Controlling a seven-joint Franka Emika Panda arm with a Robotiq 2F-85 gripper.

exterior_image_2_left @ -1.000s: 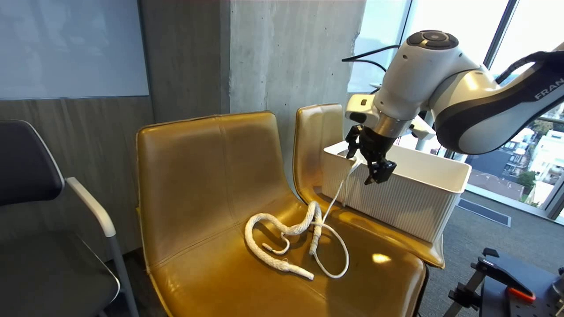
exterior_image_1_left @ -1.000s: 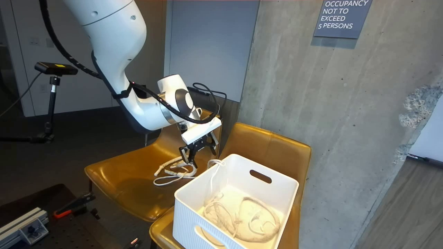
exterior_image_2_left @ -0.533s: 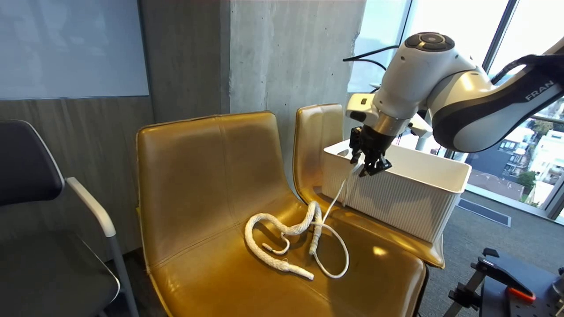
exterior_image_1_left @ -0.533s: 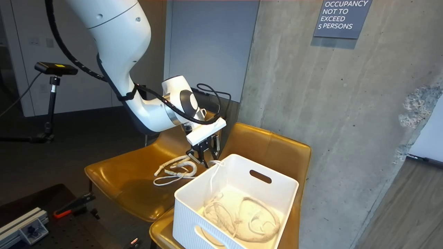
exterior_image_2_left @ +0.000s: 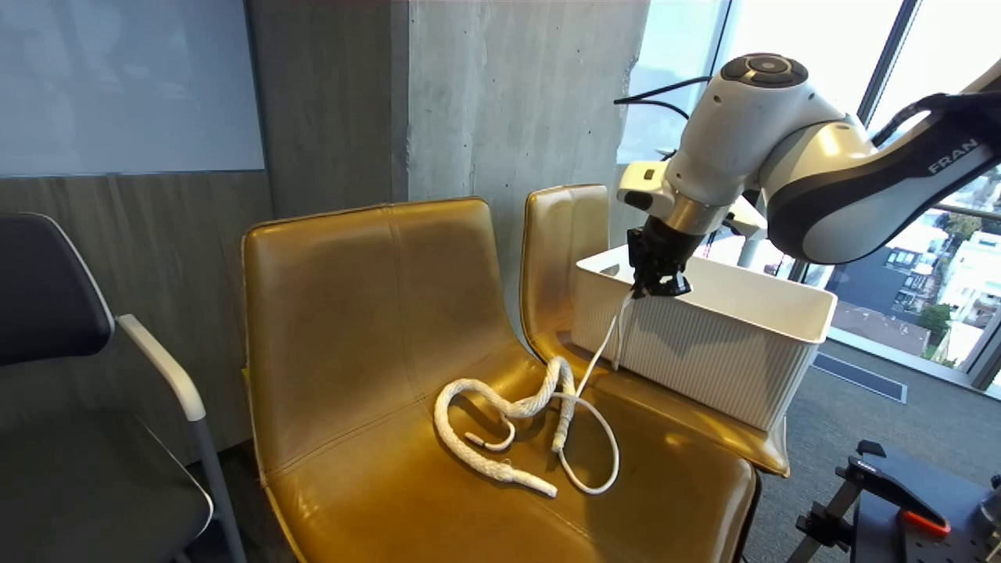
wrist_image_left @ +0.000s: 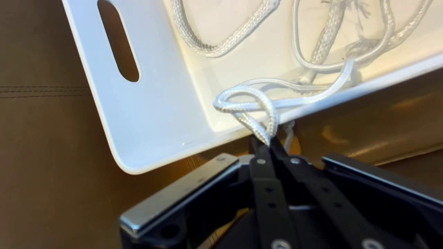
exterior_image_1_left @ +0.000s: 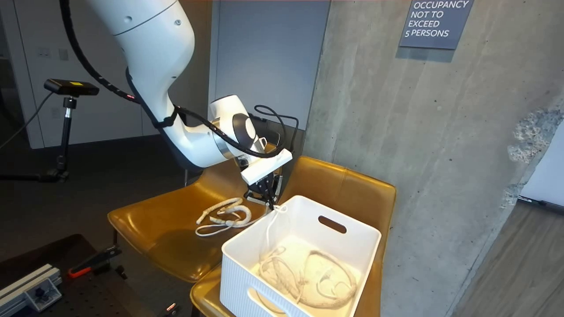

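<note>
The gripper has matt fingers with shiny metal rivets and smooth, bare-metal plates to the sides. The thin cord at its tips looks like braided textile with a slight sheen; the thicker rope is cloth-like, matt and coarsely woven. The box looks plastic, smooth inside and finely ribbed outside. Both tan chairs wear glossy, leather-like covers with stitched seams. The arm has a smooth, softly glossy shell and a polished metal band. The wall is matt concrete with a rough, broken patch; the window is glass, the floor carpet-like.
</note>
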